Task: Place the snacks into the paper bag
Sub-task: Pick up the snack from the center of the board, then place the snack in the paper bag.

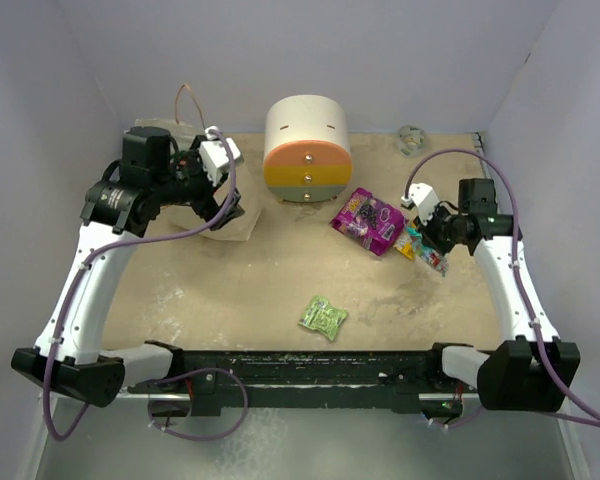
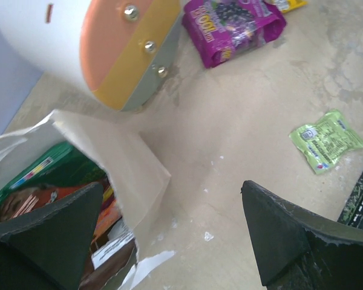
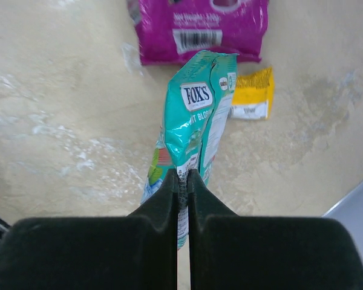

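We find some packets (image 2: 54,175) already inside the cream-white paper bag (image 2: 127,163) at the tabletop's (image 1: 280,280) left rear, left gripper (image 2: 172,187) fingers (image 2: 278,229) apart beside it, right gripper (image 3: 181,175) fingers clamped on a teal crinkly packet (image 3: 193,121), with purple foil packet (image 1: 368,220), small yellow packet (image 3: 252,93) and lime-green packet (image 1: 323,316) outstanding.

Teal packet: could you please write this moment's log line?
right pincer shut on teal packet | left pincer open by paper bag
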`<state>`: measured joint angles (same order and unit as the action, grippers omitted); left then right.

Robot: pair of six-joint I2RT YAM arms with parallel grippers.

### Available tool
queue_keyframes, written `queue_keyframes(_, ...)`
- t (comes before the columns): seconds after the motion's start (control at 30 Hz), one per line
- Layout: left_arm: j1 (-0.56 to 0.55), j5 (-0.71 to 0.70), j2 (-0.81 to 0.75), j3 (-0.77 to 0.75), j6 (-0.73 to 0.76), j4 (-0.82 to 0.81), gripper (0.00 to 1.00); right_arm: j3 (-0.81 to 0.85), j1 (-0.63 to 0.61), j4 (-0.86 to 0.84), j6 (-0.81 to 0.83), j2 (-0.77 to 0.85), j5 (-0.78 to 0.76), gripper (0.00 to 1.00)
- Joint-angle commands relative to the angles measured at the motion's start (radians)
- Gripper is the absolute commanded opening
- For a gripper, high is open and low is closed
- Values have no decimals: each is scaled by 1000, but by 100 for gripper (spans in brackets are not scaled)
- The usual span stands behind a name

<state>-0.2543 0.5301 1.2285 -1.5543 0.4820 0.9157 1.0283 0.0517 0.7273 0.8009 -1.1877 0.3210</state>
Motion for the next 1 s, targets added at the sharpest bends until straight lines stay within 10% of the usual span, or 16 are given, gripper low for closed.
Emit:
queue_keyframes(0.0, -59, 95, 26, -34, 43, -12, 100, 101, 0, 113, 13, 44, 232, 0)
queue_keyframes(0.43, -328, 241, 144, -16, 141, -105, 98, 300, -134, 156, -95, 2, 623, 0)
queue_keyframes(0.97, -341, 426, 310, -138, 200, -181, 100, 378, -212, 130, -134, -3, 858, 0)
